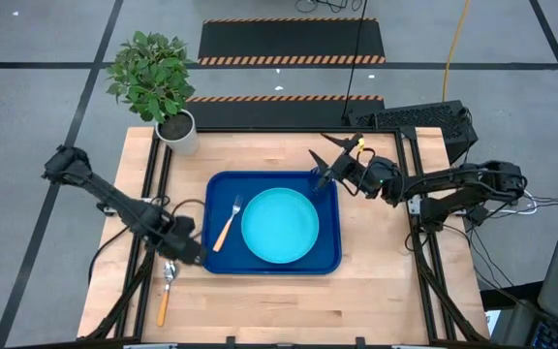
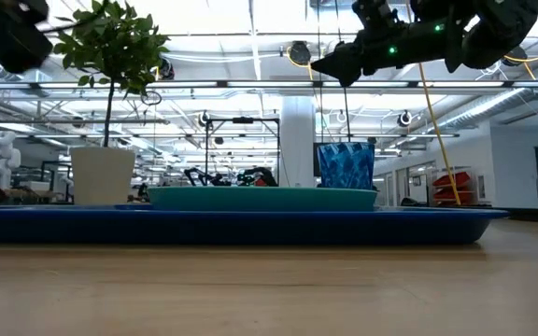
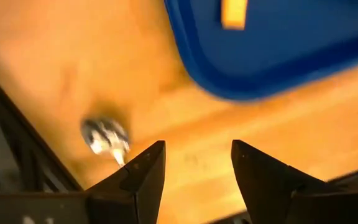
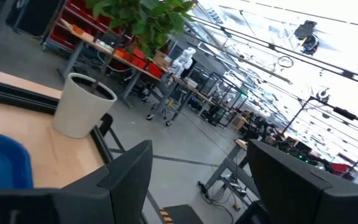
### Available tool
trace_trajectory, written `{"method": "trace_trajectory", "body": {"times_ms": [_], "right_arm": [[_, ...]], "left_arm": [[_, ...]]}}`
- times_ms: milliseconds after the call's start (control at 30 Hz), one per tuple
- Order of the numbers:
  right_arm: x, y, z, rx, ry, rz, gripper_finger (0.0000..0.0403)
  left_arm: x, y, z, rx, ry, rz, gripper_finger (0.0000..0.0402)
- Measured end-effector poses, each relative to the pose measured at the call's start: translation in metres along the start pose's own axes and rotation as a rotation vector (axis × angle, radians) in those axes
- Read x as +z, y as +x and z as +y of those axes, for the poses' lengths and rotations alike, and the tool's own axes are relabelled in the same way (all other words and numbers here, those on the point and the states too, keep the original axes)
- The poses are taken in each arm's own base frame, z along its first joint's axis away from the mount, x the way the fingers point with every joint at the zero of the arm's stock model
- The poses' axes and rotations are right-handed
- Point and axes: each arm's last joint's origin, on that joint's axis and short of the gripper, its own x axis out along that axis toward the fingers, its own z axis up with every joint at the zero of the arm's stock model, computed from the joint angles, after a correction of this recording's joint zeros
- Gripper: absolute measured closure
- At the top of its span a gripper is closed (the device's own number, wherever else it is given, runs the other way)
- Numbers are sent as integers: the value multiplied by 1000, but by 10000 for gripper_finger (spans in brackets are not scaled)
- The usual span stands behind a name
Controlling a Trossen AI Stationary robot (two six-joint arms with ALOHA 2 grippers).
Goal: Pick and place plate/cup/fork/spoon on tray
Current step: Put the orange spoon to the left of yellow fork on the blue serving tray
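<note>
The dark blue tray (image 1: 327,260) lies mid-table and carries the turquoise plate (image 1: 280,225). The fork (image 1: 227,223) lies on the tray left of the plate, and the blue cup (image 2: 346,165) stands at its far right corner. The spoon (image 1: 166,291) lies on the bare table by the tray's near left corner, bowl (image 3: 104,135) toward the far edge. My left gripper (image 3: 197,168) hangs open above the table next to that corner, pointing steeply down, the spoon's bowl just beside its fingers. My right gripper (image 1: 320,163) stands open in the air over the tray's far right corner.
A white pot with a green plant (image 1: 176,131) stands at the table's far left corner. Black frame rails (image 1: 153,184) run along the table's left and right sides. Bare wood (image 1: 289,305) lies between the tray and the near edge.
</note>
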Motion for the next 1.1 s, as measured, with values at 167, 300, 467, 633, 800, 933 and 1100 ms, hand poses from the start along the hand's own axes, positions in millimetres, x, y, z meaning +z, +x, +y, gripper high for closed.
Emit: {"method": "trace_trajectory", "body": {"times_ms": [167,300,467,633,800,933,1100], "right_arm": [[-3,4,-8,3,30,-38,149],[-3,7,-13,25,72,-90,149],[-1,8,-17,28,89,-137,149],[0,7,-17,24,94,-148,149],[0,7,-17,29,126,-147,149],[0,7,-17,33,133,-142,149],[-1,7,-16,35,139,-140,149]], "left_arm": [[-30,2,-21,34,-76,17,216],[-54,23,-27,140,-97,96,216],[-70,49,-27,203,-92,124,216],[-81,66,-19,285,-94,132,216],[-90,76,-9,304,-101,135,216],[-94,83,-2,287,-108,124,216],[-90,98,6,255,-119,135,216]]}}
